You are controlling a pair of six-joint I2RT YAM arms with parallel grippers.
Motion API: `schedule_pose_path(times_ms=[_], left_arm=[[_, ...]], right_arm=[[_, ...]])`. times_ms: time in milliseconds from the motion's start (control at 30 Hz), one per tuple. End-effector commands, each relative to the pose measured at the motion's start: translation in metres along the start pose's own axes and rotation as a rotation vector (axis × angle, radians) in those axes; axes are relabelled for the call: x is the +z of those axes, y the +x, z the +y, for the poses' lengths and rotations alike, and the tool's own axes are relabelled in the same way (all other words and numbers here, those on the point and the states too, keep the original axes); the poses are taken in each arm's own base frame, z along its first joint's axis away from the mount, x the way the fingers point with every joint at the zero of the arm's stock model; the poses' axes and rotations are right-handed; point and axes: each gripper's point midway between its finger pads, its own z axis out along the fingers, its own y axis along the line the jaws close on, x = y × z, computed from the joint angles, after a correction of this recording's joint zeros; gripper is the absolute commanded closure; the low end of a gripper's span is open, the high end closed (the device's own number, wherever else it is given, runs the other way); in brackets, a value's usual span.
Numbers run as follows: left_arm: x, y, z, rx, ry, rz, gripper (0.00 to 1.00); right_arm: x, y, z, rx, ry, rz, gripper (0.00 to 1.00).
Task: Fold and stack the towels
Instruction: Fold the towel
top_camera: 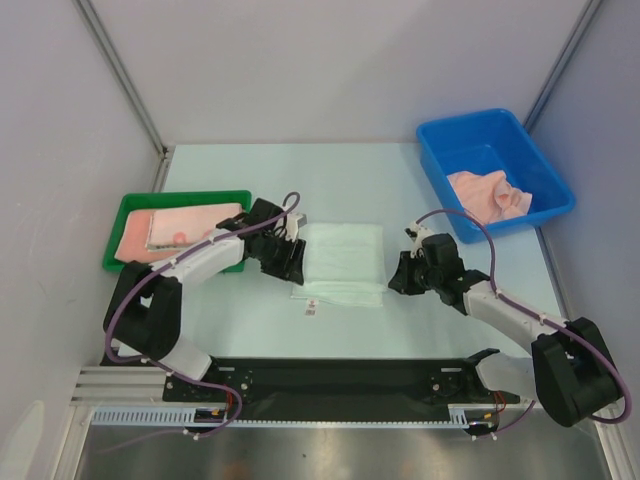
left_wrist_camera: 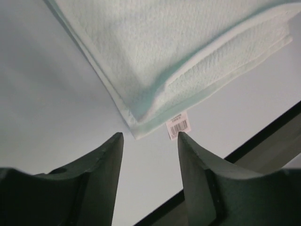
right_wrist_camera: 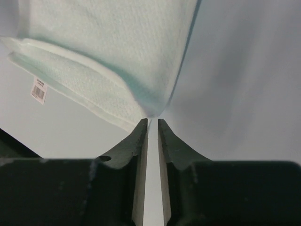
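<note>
A white towel (top_camera: 345, 262) lies folded flat at the table's middle, its small tag (top_camera: 310, 311) at the near left corner. My left gripper (top_camera: 290, 262) is open and empty just left of it. In the left wrist view the towel's corner (left_wrist_camera: 164, 56) and the tag (left_wrist_camera: 178, 125) lie just beyond the gripper (left_wrist_camera: 150, 134). My right gripper (top_camera: 400, 272) is just right of the towel. In the right wrist view its jaws are nearly together and the gripper (right_wrist_camera: 153, 120) sits at the towel's corner (right_wrist_camera: 108, 56), holding nothing. I see no navy-and-white towel.
A green tray (top_camera: 185, 197) at the left holds a folded salmon-pink towel (top_camera: 180, 228). A blue bin (top_camera: 435, 160) at the back right holds a crumpled pink towel (top_camera: 490, 193). A black rail (top_camera: 330, 375) runs along the near edge.
</note>
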Motion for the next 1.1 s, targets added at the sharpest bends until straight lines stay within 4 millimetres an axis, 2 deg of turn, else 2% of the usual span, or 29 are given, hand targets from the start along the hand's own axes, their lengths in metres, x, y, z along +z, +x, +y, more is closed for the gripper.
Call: schedule_pose_path(times_ms=[0,33,167,233,300,367,400,467,600,833,933,1033,1067], left_arm=[[-0.01,0.014,-0.007,-0.012,0.015,0.052,0.42],[-0.011,0.014,-0.003,-0.02,-0.01,0.047,0.42],[-0.01,-0.003,0.005,-0.077,-0.079,-0.011,0.42],[-0.006,-0.016,0.005,-0.1,-0.083,-0.047,0.42],[0.001,-0.027,0.004,-0.141,-0.073,-0.079,0.42],[0.007,-0.028,0.0,-0.156,-0.048,-0.078,0.43],[0.009,-0.025,0.001,-0.158,-0.05,-0.07,0.45],[0.011,-0.019,0.003,-0.165,-0.064,-0.062,0.46],[0.019,-0.002,0.002,-0.17,-0.054,-0.046,0.47],[0.041,0.016,0.002,-0.203,-0.04,-0.012,0.55],[0.046,0.023,0.004,-0.21,-0.055,-0.004,0.6],[0.046,0.027,0.007,-0.213,-0.078,-0.001,0.68],[0.044,0.027,0.007,-0.212,-0.084,-0.001,0.76]], right_arm=[[-0.012,0.002,0.005,0.026,0.012,0.04,0.79],[-0.014,0.001,0.007,0.041,0.012,0.043,0.73],[-0.015,-0.018,0.01,0.078,0.035,0.007,0.63],[-0.01,-0.032,0.008,0.084,0.056,-0.033,0.63],[0.002,-0.034,0.003,0.1,0.078,-0.022,0.64],[0.009,-0.041,0.003,0.116,0.092,-0.011,0.68],[0.017,-0.03,-0.003,0.139,0.116,0.045,0.69],[0.021,-0.023,-0.007,0.171,0.148,0.078,0.71],[0.021,0.006,-0.016,0.25,0.2,0.14,0.71],[0.024,0.038,-0.013,0.254,0.197,0.192,0.69],[0.025,0.051,-0.016,0.257,0.211,0.209,0.7],[0.025,0.051,-0.013,0.253,0.195,0.196,0.73],[0.024,0.05,-0.012,0.248,0.189,0.189,0.75]])
